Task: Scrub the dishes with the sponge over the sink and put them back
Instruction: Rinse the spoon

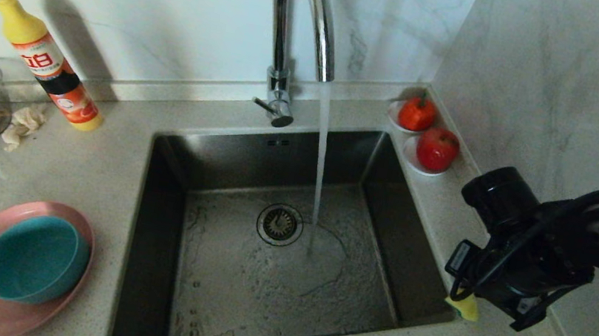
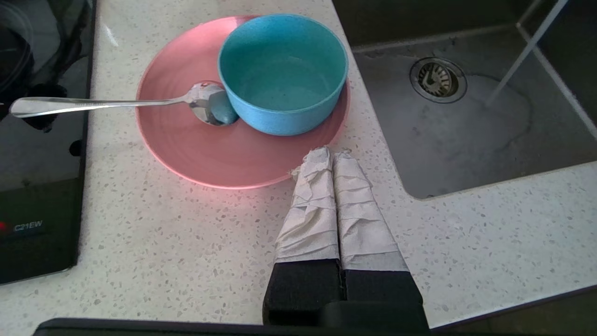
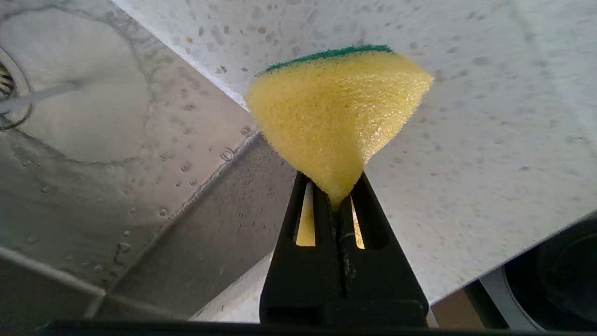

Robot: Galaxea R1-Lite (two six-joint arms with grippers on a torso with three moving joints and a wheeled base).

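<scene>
right gripper point(image 3: 332, 196) is clamped hard on the sponge point(image 3: 336, 112), pinching the yellow foam to a wedge with the green pad on the far face, at the near right corner of the sink point(image 1: 247, 183); left gripper point(image 2: 332, 161) is closed on nothing, its wrapped fingers point(image 2: 311, 200) above the counter point(image 2: 186, 242) just beside the pink plate point(image 2: 210, 154). on that plate, left of the sink, stand the teal bowl point(image 2: 282, 74) and the spoon point(image 2: 116, 102), its handle reaching past the rim. farther back the tap point(image 1: 301, 20) runs water into the basin beside the drain strainer point(image 1: 280, 224), with a detergent bottle point(image 1: 49, 65) by the wall.
</scene>
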